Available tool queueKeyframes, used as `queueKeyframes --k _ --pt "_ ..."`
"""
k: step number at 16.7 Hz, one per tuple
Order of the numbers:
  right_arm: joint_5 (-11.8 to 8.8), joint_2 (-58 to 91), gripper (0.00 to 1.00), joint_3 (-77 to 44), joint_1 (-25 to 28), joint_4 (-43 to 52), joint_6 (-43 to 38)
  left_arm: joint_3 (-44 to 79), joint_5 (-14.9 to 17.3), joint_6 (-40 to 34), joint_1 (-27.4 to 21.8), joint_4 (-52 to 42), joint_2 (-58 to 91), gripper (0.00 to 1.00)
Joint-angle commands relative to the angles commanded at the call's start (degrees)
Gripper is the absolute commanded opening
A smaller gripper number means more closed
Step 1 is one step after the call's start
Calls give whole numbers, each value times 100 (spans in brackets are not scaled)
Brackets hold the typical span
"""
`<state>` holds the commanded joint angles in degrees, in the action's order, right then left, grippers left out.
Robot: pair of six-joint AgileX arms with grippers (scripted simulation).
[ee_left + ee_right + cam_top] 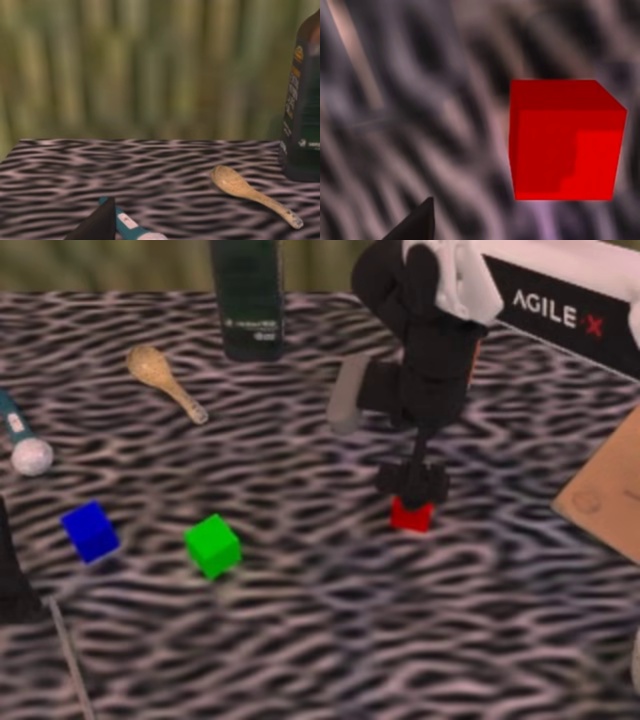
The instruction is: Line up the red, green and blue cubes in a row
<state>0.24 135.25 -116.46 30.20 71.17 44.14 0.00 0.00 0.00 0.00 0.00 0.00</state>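
- the left arm sits parked at the table's far left edge, only a dark sliver of it in the top view; whether its gripper is released or clenched cannot be told.
- a teal-handled microphone [24,443] lies near the left edge, its pale round head toward the front.
- the blue cube [90,531] rests on the patterned table [320,640] at front left, apart from everything else.
- a wooden spoon [164,382] lies farther back, bowl toward the left, handle angled to the right.
- the green cube [213,545] sits to the right of the blue one, a clear gap between them, and slightly nearer the front.
- a dark bottle [248,300] stands at the back edge, behind the spoon; the left wrist view shows it beside the spoon too.
- the right gripper [411,488] hangs straight down over the red cube [411,514], right of centre, with the arm reaching in from the back right.
- the red cube stands on the table, well apart from the green one; in the right wrist view it sits free beside one dark fingertip [417,224], nothing pressing on it there.
- the right fingers are spread, not closed on the cube.
- a brown cardboard sheet [608,490] lies at the right edge.
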Motion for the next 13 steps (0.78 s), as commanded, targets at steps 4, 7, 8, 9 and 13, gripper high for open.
queueKeyframes --k 4,7,8,9,13 --pt "5 134 100 313 24 -426 11 0 0 0 0 0 0 100" --pt "7 369 100 770 29 -1189 -2 0 0 0 0 0 0 100" --pt "8 441 100 909 32 -1395 -5 0 0 0 0 0 0 100" --pt "9 502 100 1015 34 -1541 -6 0 0 0 0 0 0 100" --pt "9 555 100 1099 37 -1650 -6 0 0 0 0 0 0 100"
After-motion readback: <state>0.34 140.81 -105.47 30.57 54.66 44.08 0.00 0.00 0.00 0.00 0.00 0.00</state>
